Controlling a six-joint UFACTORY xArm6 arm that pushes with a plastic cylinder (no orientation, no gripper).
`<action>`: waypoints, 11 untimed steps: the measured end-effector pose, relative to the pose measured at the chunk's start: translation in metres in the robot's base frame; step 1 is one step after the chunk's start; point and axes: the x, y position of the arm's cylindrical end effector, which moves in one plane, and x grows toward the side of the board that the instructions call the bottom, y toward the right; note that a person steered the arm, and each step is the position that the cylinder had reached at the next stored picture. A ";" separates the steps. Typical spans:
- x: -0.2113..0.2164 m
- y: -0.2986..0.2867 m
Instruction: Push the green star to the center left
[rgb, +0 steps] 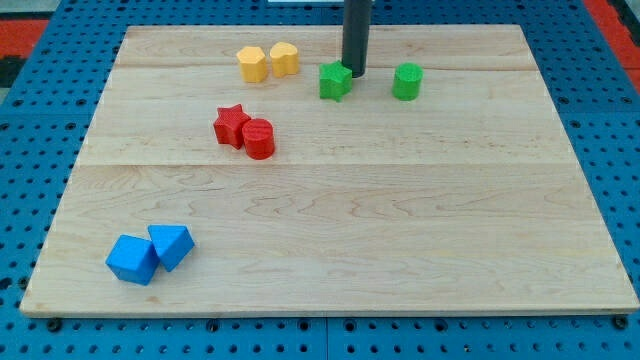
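The green star (335, 81) lies near the view's top, a little right of the middle of the wooden board (400, 230). My tip (354, 73) is at the star's upper right edge, touching it or nearly so. The dark rod rises from there out of the view's top.
A green cylinder (407, 81) stands right of the tip. Two yellow blocks (252, 64) (284, 59) sit left of the star. A red star (232, 126) and a red cylinder (259, 138) touch at centre left. Two blue blocks (132, 259) (171, 246) lie at bottom left.
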 end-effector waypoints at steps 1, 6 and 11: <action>0.000 0.012; 0.002 -0.019; 0.023 -0.146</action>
